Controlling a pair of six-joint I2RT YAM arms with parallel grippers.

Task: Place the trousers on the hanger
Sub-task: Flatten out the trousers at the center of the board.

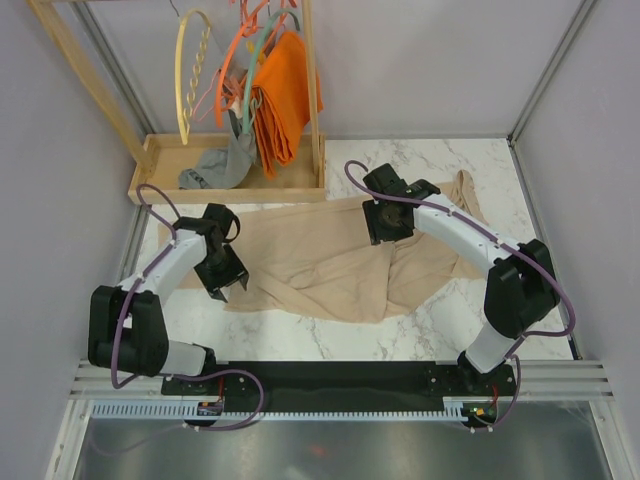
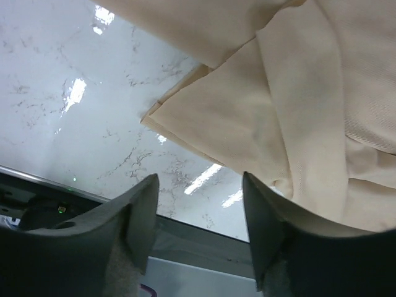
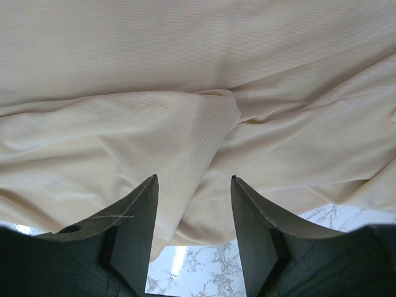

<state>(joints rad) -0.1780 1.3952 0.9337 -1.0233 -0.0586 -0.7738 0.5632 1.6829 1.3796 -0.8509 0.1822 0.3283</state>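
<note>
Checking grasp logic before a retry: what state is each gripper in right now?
Left gripper: open, holding nothing, by the edge of the trousers.
Right gripper: open, holding nothing, over the trousers.

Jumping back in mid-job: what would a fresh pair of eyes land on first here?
The beige trousers sprawl crumpled across the marble table between both arms, easily the largest thing in view. At the back left, the bright orange cloth hangs on the wooden rack, near the pale yellow hanger. The left gripper and right gripper both stand open, holding nothing.
</note>
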